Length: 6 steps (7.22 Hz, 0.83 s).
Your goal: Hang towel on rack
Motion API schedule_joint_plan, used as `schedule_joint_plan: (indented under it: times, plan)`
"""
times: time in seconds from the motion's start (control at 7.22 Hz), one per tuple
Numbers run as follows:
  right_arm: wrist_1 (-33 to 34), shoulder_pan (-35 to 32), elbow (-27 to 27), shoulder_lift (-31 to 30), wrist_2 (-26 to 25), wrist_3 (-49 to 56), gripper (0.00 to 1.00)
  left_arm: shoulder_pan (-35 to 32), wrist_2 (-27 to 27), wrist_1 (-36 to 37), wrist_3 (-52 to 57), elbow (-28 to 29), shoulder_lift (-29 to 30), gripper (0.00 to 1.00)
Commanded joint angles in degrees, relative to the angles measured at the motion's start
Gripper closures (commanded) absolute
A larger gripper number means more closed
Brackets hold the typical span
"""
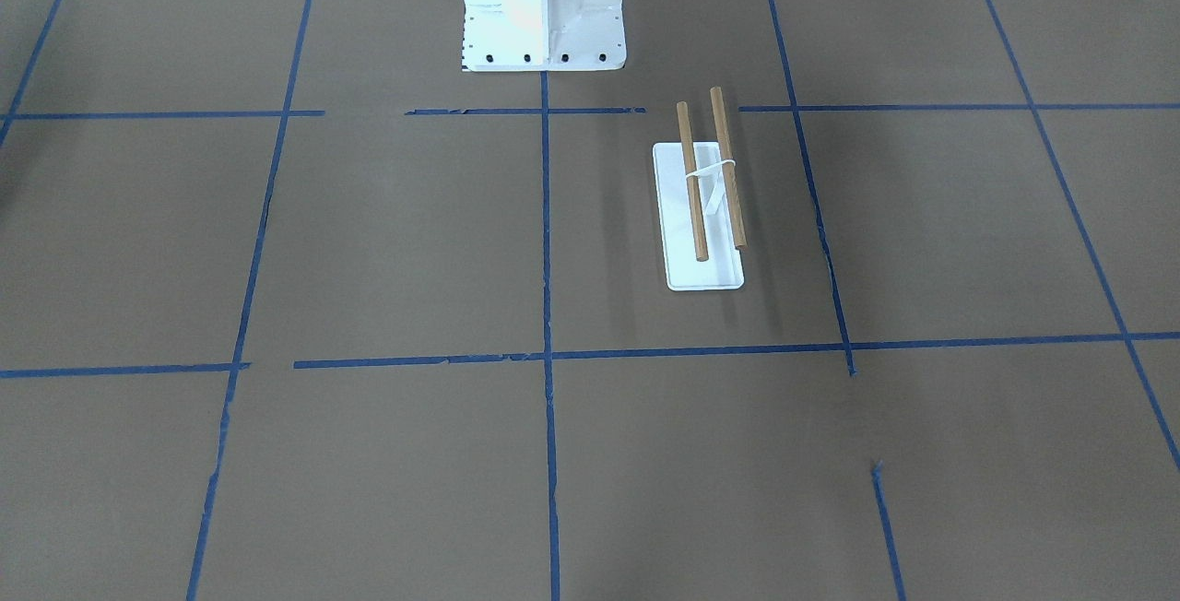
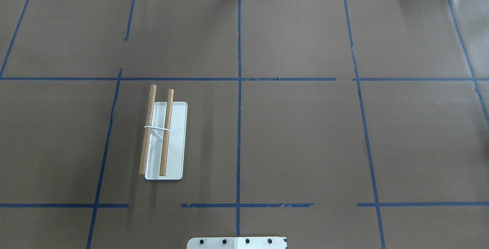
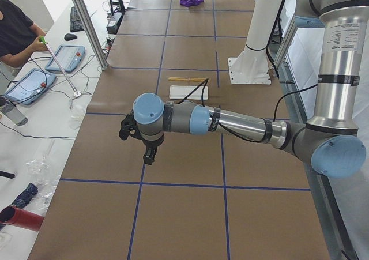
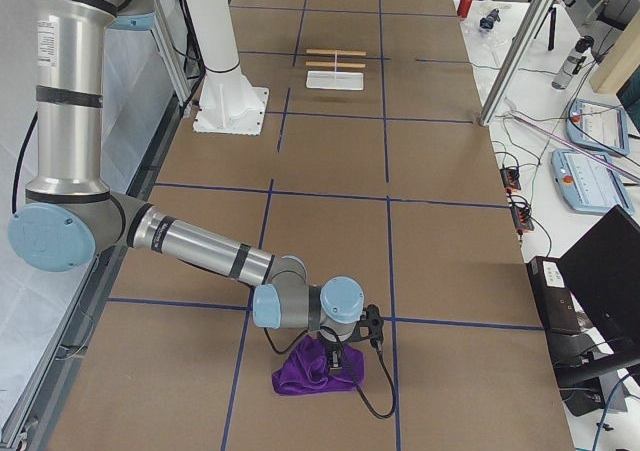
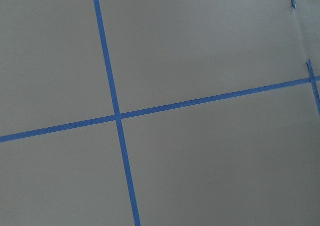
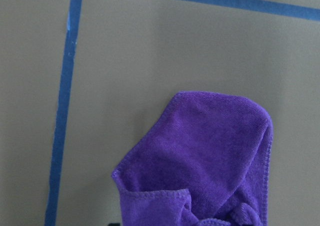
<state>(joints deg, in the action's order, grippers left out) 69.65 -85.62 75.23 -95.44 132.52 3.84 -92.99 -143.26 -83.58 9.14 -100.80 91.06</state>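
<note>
The rack (image 2: 164, 138) stands on the brown table, a white base with two wooden rods, bare of cloth. It also shows in the front view (image 1: 701, 205) and small in both side views (image 3: 188, 90) (image 4: 335, 66). The purple towel (image 4: 298, 374) lies crumpled on the table at the robot's far right end; it fills the lower right wrist view (image 6: 205, 166). My right gripper (image 4: 337, 363) is down at the towel's top; it is open. My left gripper (image 3: 149, 158) hangs over bare table, away from the rack; I cannot tell its state.
The large white bolted pedestal (image 1: 544, 6) stands at the robot's side of the table, near the rack. Blue tape lines cross the brown surface. A metal frame post (image 3: 86, 23) and an operator's desk with tablets border the far long edge.
</note>
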Motion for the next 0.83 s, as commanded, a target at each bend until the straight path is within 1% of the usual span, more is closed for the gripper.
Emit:
schedule_joint_plan:
  times: [0.0, 0.14, 0.28, 0.69]
  plan:
    - [0.0, 0.3, -1.0, 0.1, 0.0, 0.0, 0.62, 0.0, 0.0, 0.0, 0.0, 0.0, 0.0, 0.0]
    - [0.0, 0.3, -1.2, 0.1, 0.0, 0.2, 0.93, 0.0, 0.0, 0.0, 0.0, 0.0, 0.0, 0.0]
    - [0.0, 0.3, -1.3, 0.0, 0.1, 0.3, 1.0, 0.0, 0.0, 0.0, 0.1, -0.1, 0.0, 0.0]
    - [-0.1, 0.3, -1.0, 0.0, 0.6, -0.3, 1.0, 0.0, 0.0, 0.0, 0.1, -0.1, 0.0, 0.0]
